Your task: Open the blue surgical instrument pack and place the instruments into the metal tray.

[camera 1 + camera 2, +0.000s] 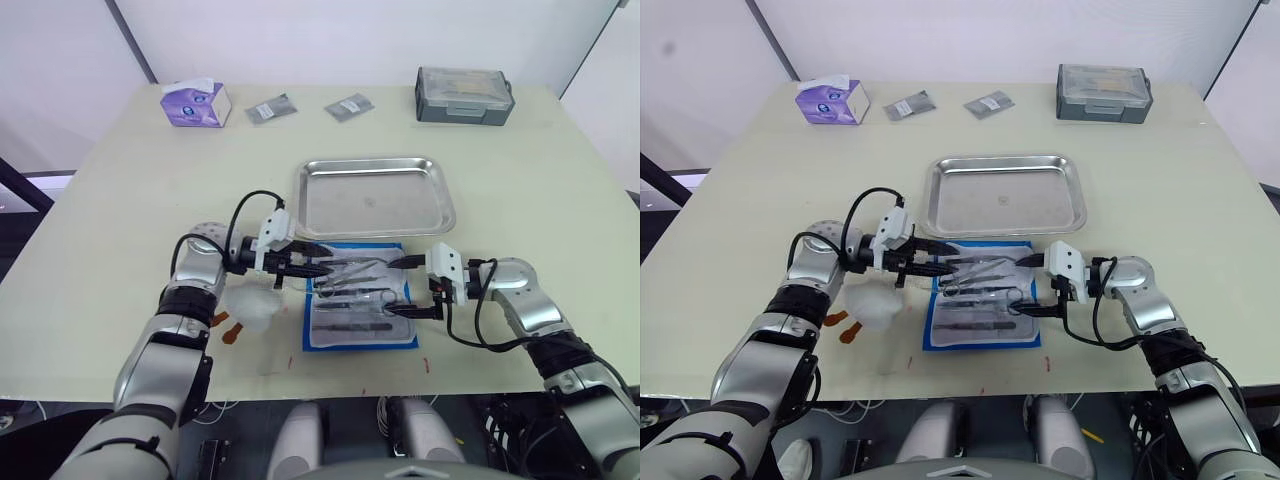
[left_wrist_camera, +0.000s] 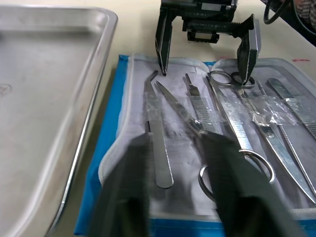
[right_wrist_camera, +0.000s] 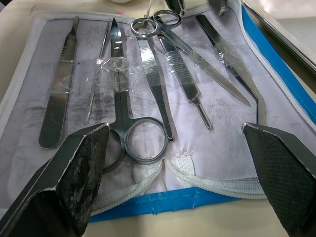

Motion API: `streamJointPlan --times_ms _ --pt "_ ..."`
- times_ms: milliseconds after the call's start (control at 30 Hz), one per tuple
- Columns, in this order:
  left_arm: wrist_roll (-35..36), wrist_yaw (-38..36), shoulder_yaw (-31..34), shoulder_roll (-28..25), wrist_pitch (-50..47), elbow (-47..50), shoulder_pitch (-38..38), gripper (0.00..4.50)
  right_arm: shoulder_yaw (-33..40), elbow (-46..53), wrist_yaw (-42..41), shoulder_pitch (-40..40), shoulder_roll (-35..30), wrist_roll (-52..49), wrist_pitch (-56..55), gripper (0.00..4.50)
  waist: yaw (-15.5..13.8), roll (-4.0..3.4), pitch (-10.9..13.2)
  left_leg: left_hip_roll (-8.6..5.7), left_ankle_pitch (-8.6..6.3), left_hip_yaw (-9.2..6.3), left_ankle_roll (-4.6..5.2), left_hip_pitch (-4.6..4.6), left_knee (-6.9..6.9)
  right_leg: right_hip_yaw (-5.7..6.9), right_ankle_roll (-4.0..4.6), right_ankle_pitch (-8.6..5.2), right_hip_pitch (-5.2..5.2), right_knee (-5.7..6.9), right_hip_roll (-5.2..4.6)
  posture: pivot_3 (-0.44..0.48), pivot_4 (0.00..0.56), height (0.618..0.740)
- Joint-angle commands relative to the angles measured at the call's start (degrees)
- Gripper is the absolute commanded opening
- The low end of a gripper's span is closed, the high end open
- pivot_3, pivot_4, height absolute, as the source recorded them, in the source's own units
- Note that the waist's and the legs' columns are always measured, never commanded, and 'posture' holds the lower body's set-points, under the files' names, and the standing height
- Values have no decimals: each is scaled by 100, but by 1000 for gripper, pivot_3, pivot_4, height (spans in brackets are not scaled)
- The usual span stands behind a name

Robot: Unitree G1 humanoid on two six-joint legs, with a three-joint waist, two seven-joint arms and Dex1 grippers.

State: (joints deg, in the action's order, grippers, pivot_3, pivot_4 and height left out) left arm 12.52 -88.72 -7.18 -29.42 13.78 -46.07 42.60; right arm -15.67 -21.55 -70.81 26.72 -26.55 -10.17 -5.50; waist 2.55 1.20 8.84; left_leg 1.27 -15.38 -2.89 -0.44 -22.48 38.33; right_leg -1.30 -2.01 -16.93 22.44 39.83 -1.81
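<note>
Pack open flat, both grippers over it, tray bare.
Left gripper (image 1: 318, 262) spread at the blue surgical instrument pack's (image 1: 360, 338) left edge. Pack lies just in front of the metal tray (image 1: 375, 195), long axis front-back; instruments (image 3: 148, 84) inside run left-right, side by side. Right gripper (image 1: 410, 287) spread wide at the pack's right edge.

You are looking at one shallow shiny steel tray (image 1: 375, 195), one opened flat blue instrument pack (image 1: 361, 298) holding about seven slim silvery metal instruments (image 3: 148, 84), two small grey sachets (image 1: 270, 109), one grey lidded box (image 1: 464, 95), and one purple-and-white tissue box (image 1: 195, 103).
</note>
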Motion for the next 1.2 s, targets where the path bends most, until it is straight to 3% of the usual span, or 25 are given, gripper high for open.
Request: streamJointPlan --times_ms 33,367,700,1200 --pt "-51 2 80 22 174 -53 98 2567 -253 -445 210 -227 -74 531 112 4500 0 0 0 0 0 0 0 0 0 0 0 0 0 0 0 0 150 734" --pt "-563 188 -59 41 398 -534 202 2567 -254 -397 241 -269 -53 520 106 4500 -1 0 0 0 0 1 0 4 -1 1 0 0 -4 0 0 0 150 734" --pt "-692 -35 -51 74 351 -949 265 2567 -270 -318 292 -331 -36 498 130 4500 -1 0 0 -1 -2 4 3 71 -22 2 0 -2 -74 -22 1 0 150 734" --pt "-859 212 -50 229 349 -1415 483 2567 -267 -305 316 -352 -29 495 110 4500 -2 0 -4 -1 -4 0 7 74 -21 3 0 -2 -77 -22 1 0 150 734"
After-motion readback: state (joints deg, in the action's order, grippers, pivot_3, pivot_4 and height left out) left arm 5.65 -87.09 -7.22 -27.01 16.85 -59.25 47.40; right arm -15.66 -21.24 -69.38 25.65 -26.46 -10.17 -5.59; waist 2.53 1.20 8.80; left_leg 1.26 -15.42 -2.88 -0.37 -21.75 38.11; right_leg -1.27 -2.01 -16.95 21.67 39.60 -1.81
